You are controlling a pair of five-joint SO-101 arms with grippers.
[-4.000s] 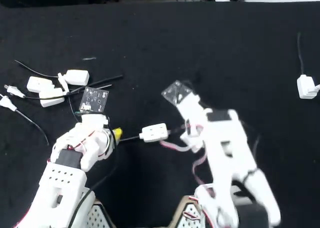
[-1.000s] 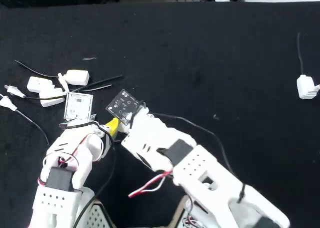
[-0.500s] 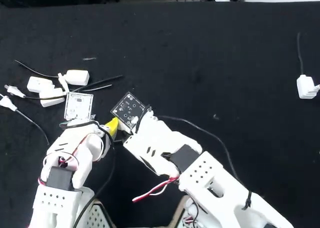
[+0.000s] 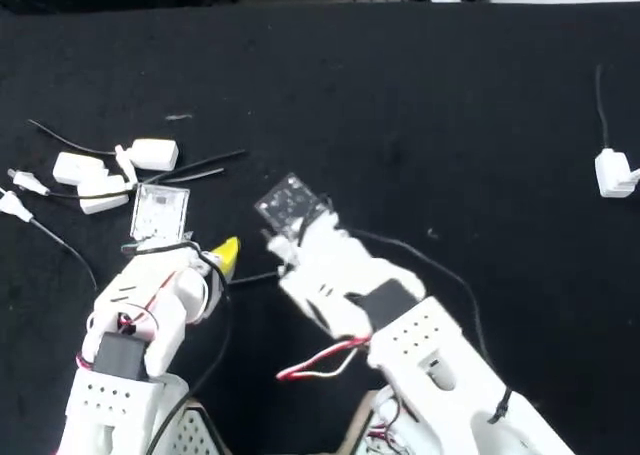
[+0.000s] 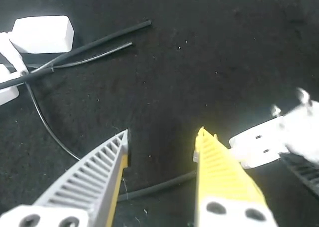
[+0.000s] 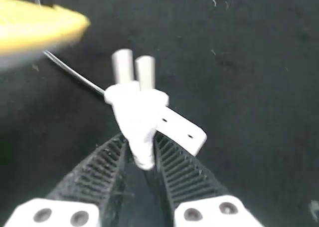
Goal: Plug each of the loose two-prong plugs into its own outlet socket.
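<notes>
Two hands parted: our right hand [image 6: 139, 139], pinching the white two-prong plug [image 6: 135, 107], drew back from our spread left hand [image 5: 163, 134]; the outlet socket [image 5: 256, 146] beside it stayed empty.

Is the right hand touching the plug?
Touching. The right wrist view shows the right hand clamped against both sides of the plug.

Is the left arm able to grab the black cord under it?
Probably yes. The left end effector is open, the black cord runs between its fingers, and nothing covers it there.
</notes>
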